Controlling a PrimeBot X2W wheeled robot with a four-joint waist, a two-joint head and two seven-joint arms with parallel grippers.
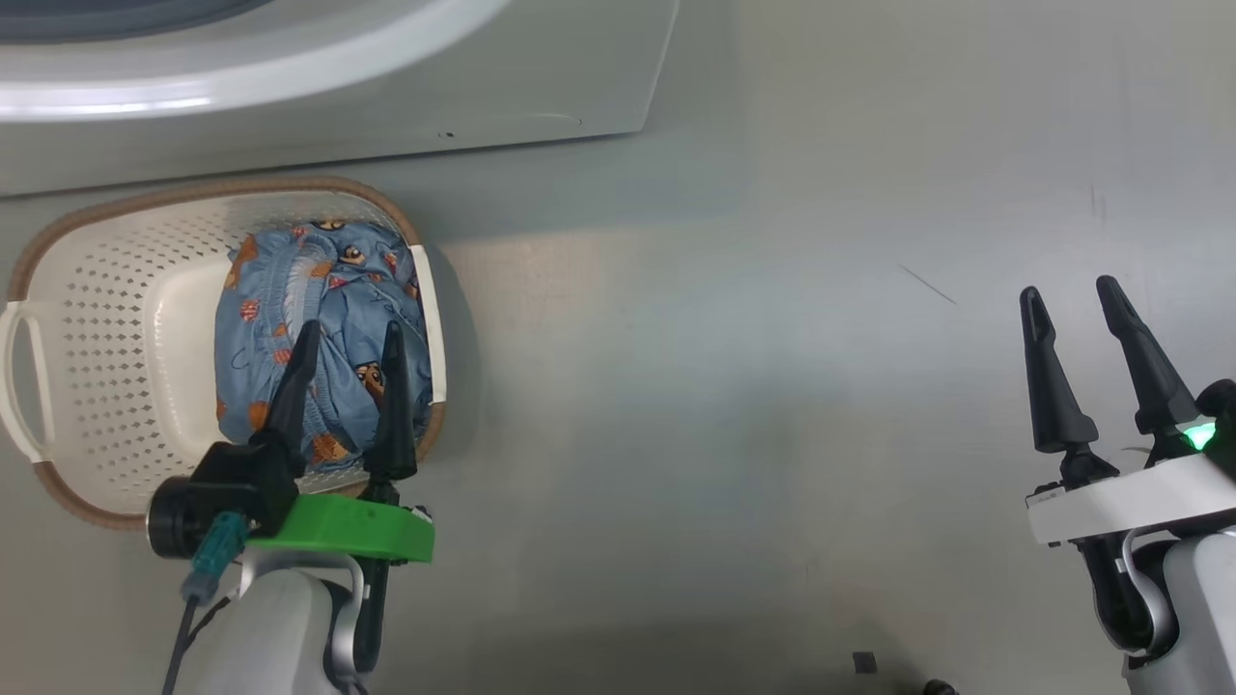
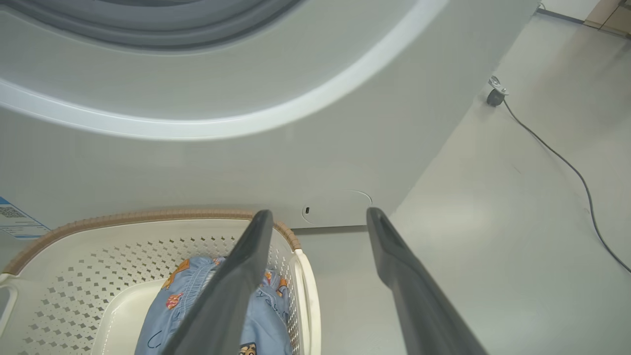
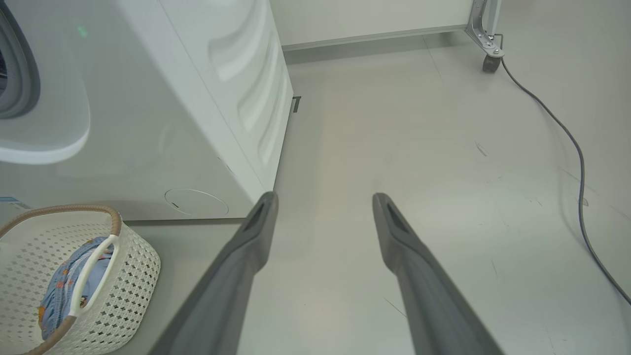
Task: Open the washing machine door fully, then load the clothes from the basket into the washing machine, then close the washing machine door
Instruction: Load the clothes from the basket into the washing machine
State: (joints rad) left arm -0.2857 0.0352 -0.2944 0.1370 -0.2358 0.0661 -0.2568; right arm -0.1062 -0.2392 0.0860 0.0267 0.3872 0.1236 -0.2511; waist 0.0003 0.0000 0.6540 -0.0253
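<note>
Loading: our left hand (image 1: 352, 329) wide above clothes (image 1: 290, 290) in basket (image 1: 97, 319)
Next we dip and pinch fabric; right hand (image 1: 1068, 290) wide, empty

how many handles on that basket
2. In the head view, one white handle is at the left end of the basket. The other handle is at its right end, next to the clothes. None seems hidden.

A pale grey smooth floor (image 3: 443, 172) shows faint scuffs. A thin dark cable (image 3: 579, 162) runs past a small black caster wheel (image 3: 490, 63).
</note>
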